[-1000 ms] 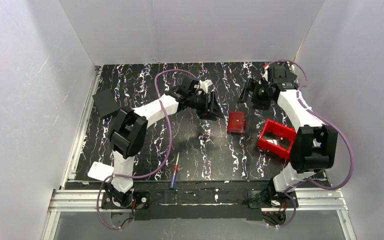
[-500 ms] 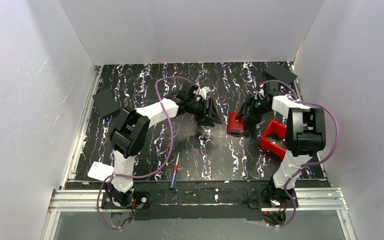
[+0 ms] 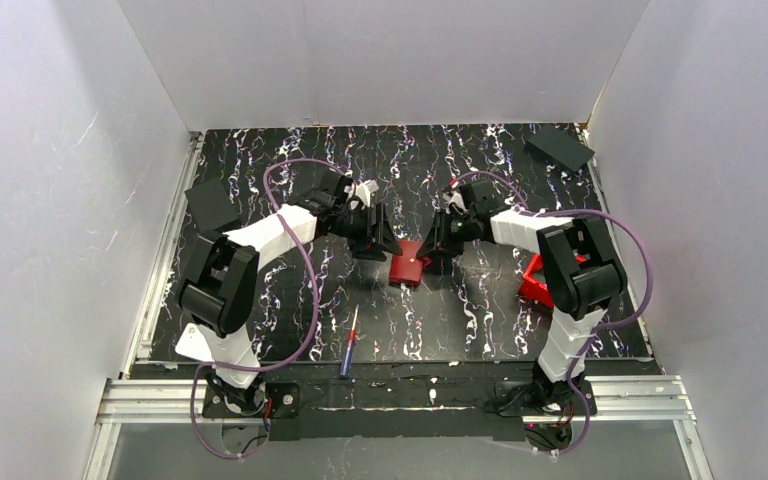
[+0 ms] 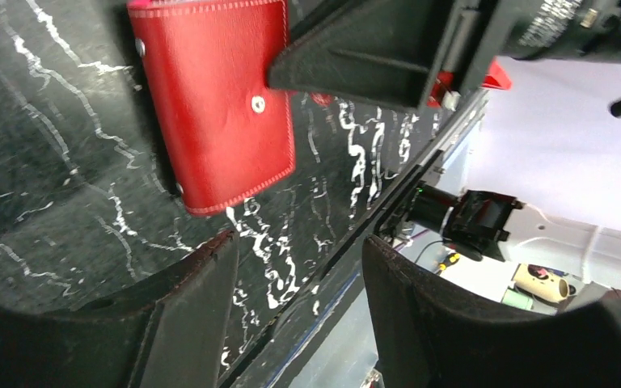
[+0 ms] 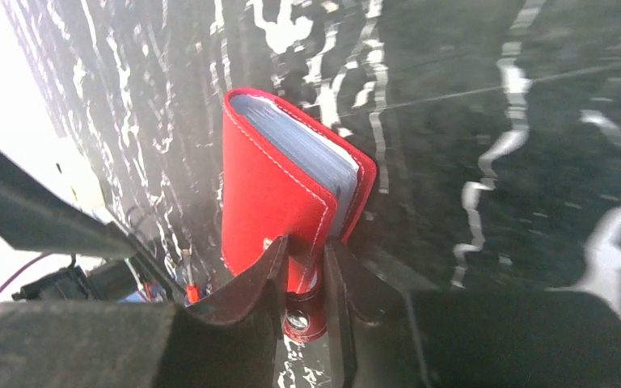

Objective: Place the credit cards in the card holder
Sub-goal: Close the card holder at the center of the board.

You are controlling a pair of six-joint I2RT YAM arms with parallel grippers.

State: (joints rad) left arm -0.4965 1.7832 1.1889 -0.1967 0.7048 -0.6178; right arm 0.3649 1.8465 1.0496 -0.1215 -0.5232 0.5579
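Note:
The card holder (image 3: 407, 266) is a small red snap-button case, closed, on the black marbled table (image 3: 290, 300) between the two arms. My right gripper (image 3: 431, 248) is shut on its edge by the snap flap, and the right wrist view shows the red case (image 5: 271, 190) pinched between the jaws of the gripper (image 5: 306, 246), with its grey-blue pockets (image 5: 303, 145) showing at the open side. My left gripper (image 3: 374, 240) stands open just left of the case, nothing between its jaws (image 4: 299, 246); the case (image 4: 214, 105) lies ahead of it. A pale credit card (image 3: 198, 343) lies by the left arm's base.
A red open-topped bin (image 3: 537, 281) stands at the right, partly behind the right arm. Black flat squares lie at the left edge (image 3: 211, 206) and far right corner (image 3: 560, 148). A blue pen-like tool with a red tip (image 3: 349, 344) lies near the front edge.
My right gripper swung down from the far right, closed on the card holder and dragged it left towards the middle. The left gripper drew back to the left, staying open.

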